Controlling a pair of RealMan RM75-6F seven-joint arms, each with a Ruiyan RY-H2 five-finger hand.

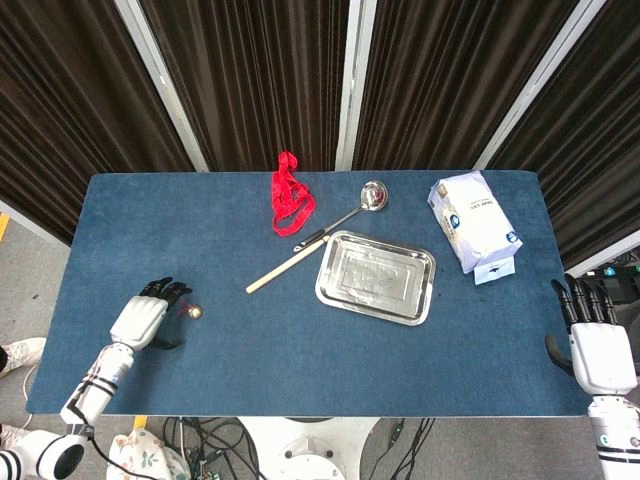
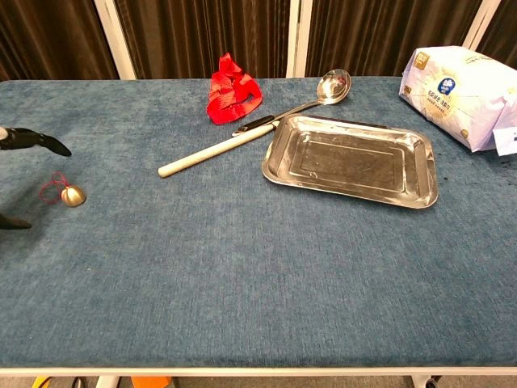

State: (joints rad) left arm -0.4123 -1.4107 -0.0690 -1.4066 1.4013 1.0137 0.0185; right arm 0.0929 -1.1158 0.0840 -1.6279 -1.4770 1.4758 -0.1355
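A small brass bell (image 1: 196, 313) (image 2: 73, 196) with a red string loop lies on the blue table near its left front. My left hand (image 1: 146, 315) hovers over the table just left of the bell, fingers spread and holding nothing; in the chest view only its dark fingertips (image 2: 40, 142) show at the left edge. My right hand (image 1: 598, 347) stays off the table's right edge, fingers extended, empty. A steel tray (image 1: 375, 276) (image 2: 351, 160), a ladle (image 1: 318, 236) (image 2: 258, 125), a red ribbon (image 1: 290, 197) (image 2: 230, 90) and a white bag (image 1: 472, 220) (image 2: 460, 85) lie farther back.
The blue table (image 1: 250, 360) (image 2: 242, 283) is bounded by dark curtains behind. Cables and a patterned cloth (image 1: 140, 455) lie on the floor below the front edge.
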